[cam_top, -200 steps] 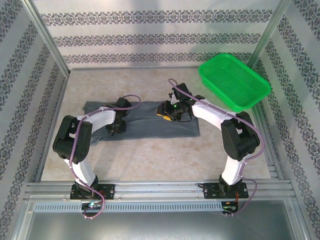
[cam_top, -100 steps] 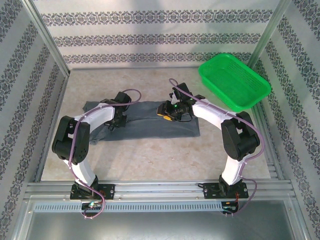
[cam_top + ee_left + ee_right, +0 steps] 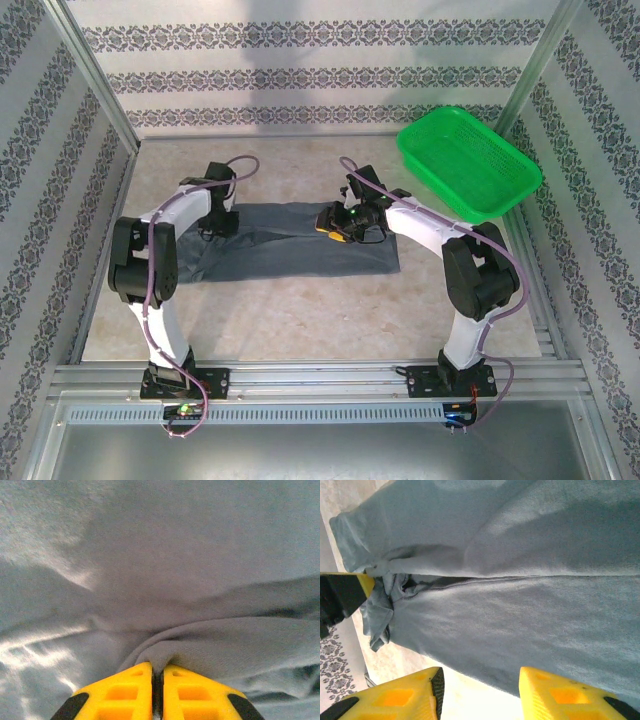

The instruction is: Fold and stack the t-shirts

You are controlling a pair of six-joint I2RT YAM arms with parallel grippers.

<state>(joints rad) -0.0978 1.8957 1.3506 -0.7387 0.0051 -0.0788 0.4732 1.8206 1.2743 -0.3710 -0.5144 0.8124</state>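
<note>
A dark slate-grey t-shirt (image 3: pixel 290 250) lies spread across the middle of the table. My left gripper (image 3: pixel 215 213) is over its left end, and in the left wrist view the yellow fingers (image 3: pixel 135 685) are pressed together on a pinched ridge of the fabric (image 3: pixel 200 555). My right gripper (image 3: pixel 335 222) hovers over the middle of the shirt's depth, right of centre. In the right wrist view it (image 3: pixel 479 680) stands open above the cloth (image 3: pixel 520 605), with nothing between its fingers.
A green mesh basket (image 3: pixel 470 165) sits at the back right, apart from the shirt. Bare beige table (image 3: pixel 300 320) runs between the shirt and the arm bases. Patterned walls close in the left, back and right sides.
My left gripper has travelled back and to the left along the shirt, dragging the pinched fabric with it; the shirt's left end has changed shape. The right arm has stayed put.
</note>
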